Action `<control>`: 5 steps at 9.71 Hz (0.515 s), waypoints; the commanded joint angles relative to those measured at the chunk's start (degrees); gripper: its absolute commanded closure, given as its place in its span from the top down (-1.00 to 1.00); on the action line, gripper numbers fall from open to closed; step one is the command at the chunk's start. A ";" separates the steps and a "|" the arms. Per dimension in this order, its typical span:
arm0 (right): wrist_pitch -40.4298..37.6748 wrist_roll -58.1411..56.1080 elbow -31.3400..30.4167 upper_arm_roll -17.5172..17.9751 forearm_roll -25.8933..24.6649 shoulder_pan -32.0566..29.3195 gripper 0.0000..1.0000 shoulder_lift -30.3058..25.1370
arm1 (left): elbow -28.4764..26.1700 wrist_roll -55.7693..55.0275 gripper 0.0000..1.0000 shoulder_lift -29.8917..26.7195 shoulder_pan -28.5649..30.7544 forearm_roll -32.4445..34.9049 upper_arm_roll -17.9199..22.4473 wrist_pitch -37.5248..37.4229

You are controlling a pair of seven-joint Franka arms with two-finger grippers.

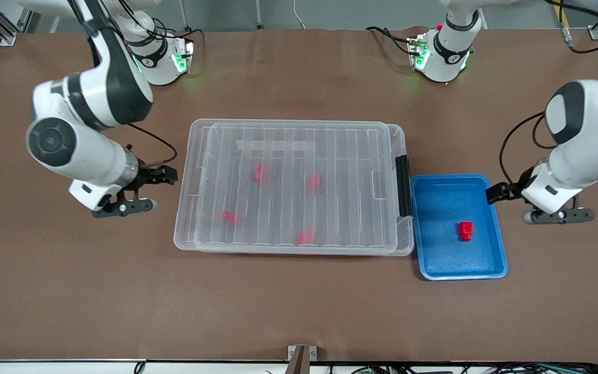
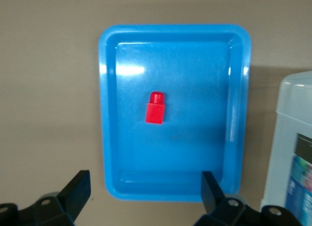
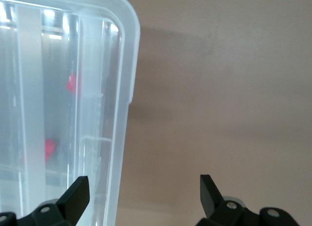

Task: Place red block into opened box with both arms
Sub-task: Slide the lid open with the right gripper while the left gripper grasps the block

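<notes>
Front view: we see the box [image 1: 294, 187] at mid-counter with its ribbed lid [image 1: 299, 156] still lying on it, four red pieces [image 1: 260, 172] showing dimly through the plastic. The red block [image 1: 466, 230] lies loose in the blue tray [image 1: 496, 259], which sits against the box's latch end, toward the left arm's end of the counter. The left gripper [image 1: 506, 200] hangs just past the tray's outer edge, fingers spread wide and empty; the right gripper [image 1: 148, 189] hangs beside the box's unlatched end, fingers equally wide, touching nothing. As we read it, the lid must come off first. We would have the right arm take the lid's rim squarely and lift it level, while the left comes straight down over the block and closes across its square body, not its narrower stub.
</notes>
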 commanded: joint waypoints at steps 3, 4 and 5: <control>9.39 1.07 -8.51 0.28 -1.42 -0.55 1.00 -1.92 | -1.92 -0.26 0.91 12.19 2.21 3.17 -0.06 15.56; 11.92 1.07 -10.34 0.28 -1.42 -0.38 1.00 -1.92 | -1.83 -0.26 0.87 14.65 3.52 3.35 -0.23 18.21; 13.33 1.07 -11.93 0.28 -1.42 -0.46 1.00 -1.92 | -1.83 0.18 0.79 17.11 3.36 3.35 -0.15 20.93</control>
